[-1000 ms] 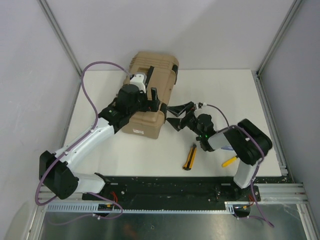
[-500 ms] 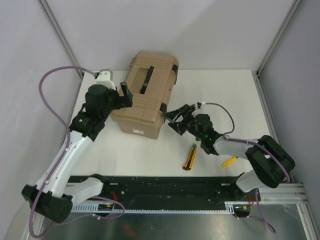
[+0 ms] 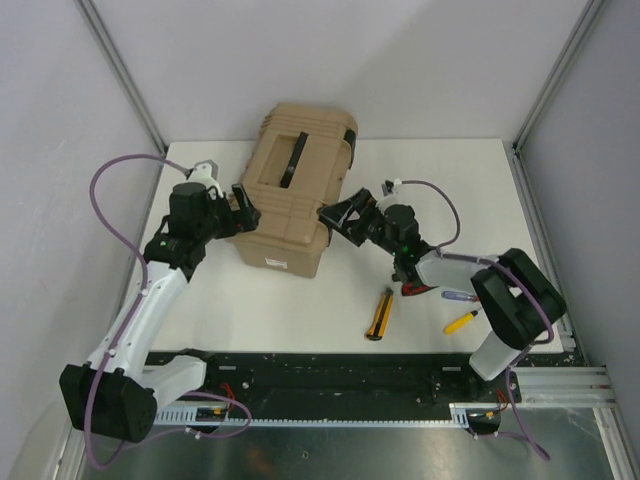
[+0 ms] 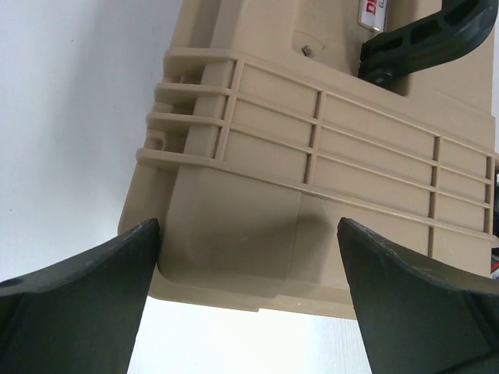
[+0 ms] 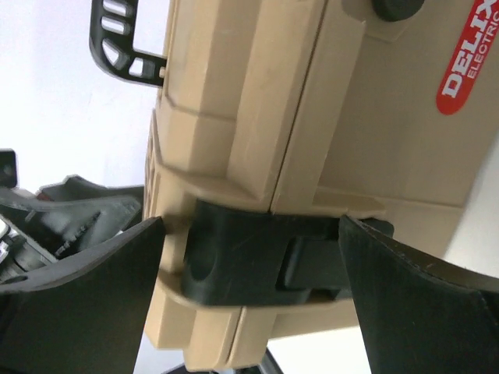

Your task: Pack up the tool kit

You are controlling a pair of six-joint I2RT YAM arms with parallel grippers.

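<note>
The tan toolbox [image 3: 296, 200] stands closed at the back middle of the table, its black handle [image 3: 291, 158] standing up from the lid. My left gripper [image 3: 241, 203] is open against the box's left end; in the left wrist view the box [image 4: 312, 187] fills the space between my spread fingers [image 4: 78, 312]. My right gripper [image 3: 338, 216] is open at the box's right side. In the right wrist view its jaws straddle the black latch [image 5: 257, 253] without closing on it. A yellow and black utility knife [image 3: 379, 313] lies on the table in front.
A yellow-handled screwdriver [image 3: 459, 322] lies at the front right, near my right arm's base. A small red tool and a blue one lie partly under my right forearm. The left arm [image 5: 62, 226] shows behind the box in the right wrist view.
My left arm has swung off the top of the box to its left end and settled there. My right gripper has stayed by the box's latch.
</note>
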